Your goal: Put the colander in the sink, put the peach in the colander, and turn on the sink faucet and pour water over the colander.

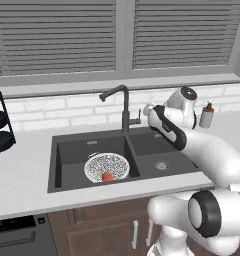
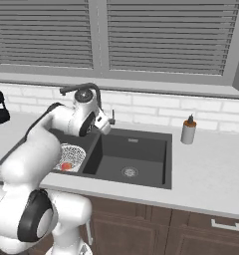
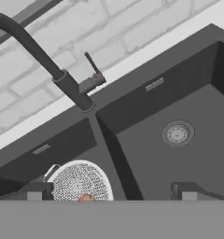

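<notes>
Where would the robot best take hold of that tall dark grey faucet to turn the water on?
Probably the thin side lever of the tall dark grey metal faucet. It juts out sideways from the upright stem, clear of the wall, so the open two-finger gripper could come from above and in front, over the dark grey double sink, one finger on each side.

Peach in colander (sink).

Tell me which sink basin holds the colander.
The left basin: the colander with the peach sits in it. The right basin shows a bare drain.
</notes>
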Tool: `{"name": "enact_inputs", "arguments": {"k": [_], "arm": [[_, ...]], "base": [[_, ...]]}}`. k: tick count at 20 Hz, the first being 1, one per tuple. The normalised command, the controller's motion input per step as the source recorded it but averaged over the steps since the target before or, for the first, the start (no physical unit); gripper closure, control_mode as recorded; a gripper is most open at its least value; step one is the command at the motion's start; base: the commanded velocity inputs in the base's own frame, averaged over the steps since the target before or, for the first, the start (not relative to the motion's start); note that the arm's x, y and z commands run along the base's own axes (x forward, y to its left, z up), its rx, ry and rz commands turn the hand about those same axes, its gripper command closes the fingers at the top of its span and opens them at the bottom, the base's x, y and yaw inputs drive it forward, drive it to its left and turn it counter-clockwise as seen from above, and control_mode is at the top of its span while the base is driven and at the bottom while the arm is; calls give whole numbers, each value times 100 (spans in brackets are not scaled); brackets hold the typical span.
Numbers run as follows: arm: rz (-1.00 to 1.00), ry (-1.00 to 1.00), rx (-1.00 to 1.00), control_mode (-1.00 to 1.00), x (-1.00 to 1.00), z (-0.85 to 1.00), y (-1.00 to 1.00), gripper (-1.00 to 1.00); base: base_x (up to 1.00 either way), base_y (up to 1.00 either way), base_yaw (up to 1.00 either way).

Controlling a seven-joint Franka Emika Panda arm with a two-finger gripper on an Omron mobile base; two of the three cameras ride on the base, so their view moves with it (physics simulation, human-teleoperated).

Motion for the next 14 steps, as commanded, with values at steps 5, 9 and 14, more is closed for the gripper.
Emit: {"name": "enact_inputs", "arguments": {"k": [5, 9, 14], "arm": [[1, 7, 19, -100, 70, -18, -9, -100], [0, 6, 17, -100, 58, -23, -2, -100], [0, 2, 12, -100, 54, -36, 0, -100]], "base": [[0, 0, 0], [0, 0, 0], [0, 0, 0]]}}
